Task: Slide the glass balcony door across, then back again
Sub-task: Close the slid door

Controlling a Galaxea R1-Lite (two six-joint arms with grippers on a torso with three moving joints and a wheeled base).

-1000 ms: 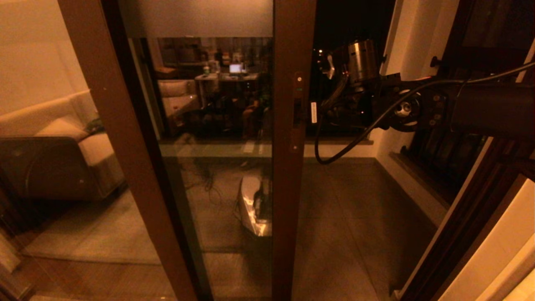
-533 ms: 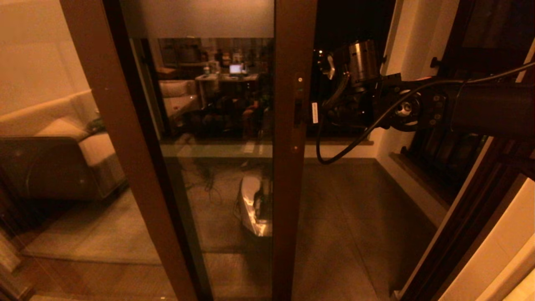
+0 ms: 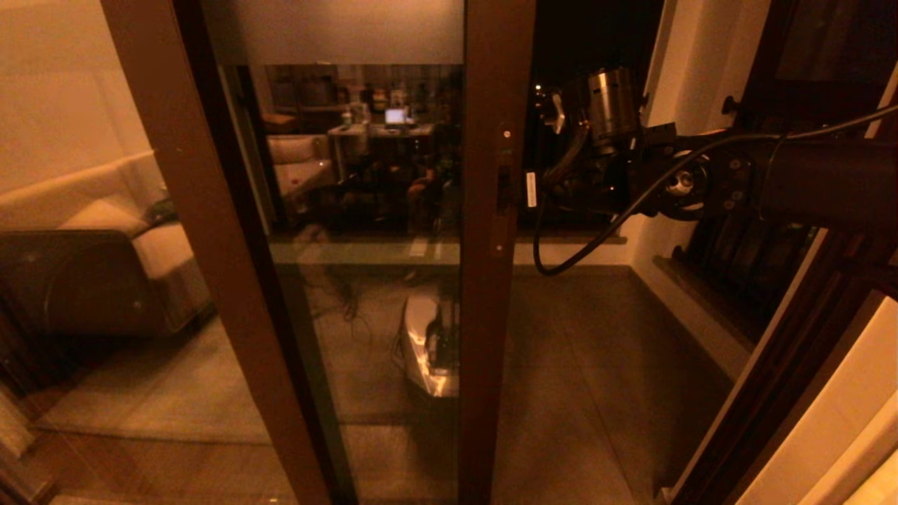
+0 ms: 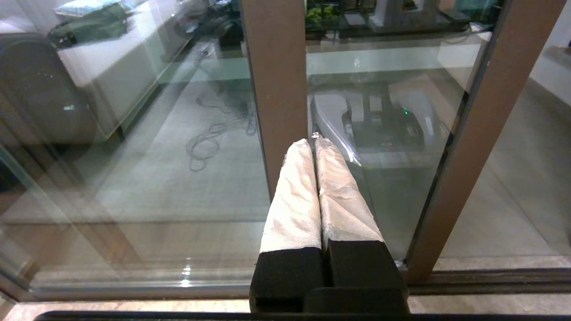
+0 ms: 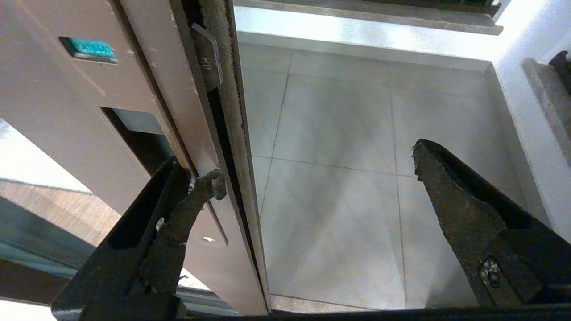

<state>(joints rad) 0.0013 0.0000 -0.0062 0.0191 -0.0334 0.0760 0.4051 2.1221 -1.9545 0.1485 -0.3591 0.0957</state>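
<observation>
The glass balcony door (image 3: 365, 294) stands in the middle of the head view, and its brown stile (image 3: 494, 315) carries the slim lock plate (image 3: 501, 189). My right gripper (image 3: 540, 189) reaches in from the right at lock height. It (image 5: 316, 165) is open: one finger (image 5: 196, 196) lies against the stile's edge by the lock recess (image 5: 134, 129), the other hangs free over the balcony floor. My left gripper (image 4: 314, 143) is shut on nothing, low down and pointing at the door's lower glass (image 4: 392, 178); the head view does not show it.
Left of the door is a fixed brown-framed panel (image 3: 203, 280) showing a sofa (image 3: 140, 252). The doorway gap opens onto the tiled balcony floor (image 3: 596, 365). A dark barred window (image 3: 758, 266) and white wall (image 3: 684, 63) stand right. A black cable (image 3: 561, 266) loops under my right arm.
The door stile has crept a little to the right, and my right gripper and arm have shifted the same way with it.
</observation>
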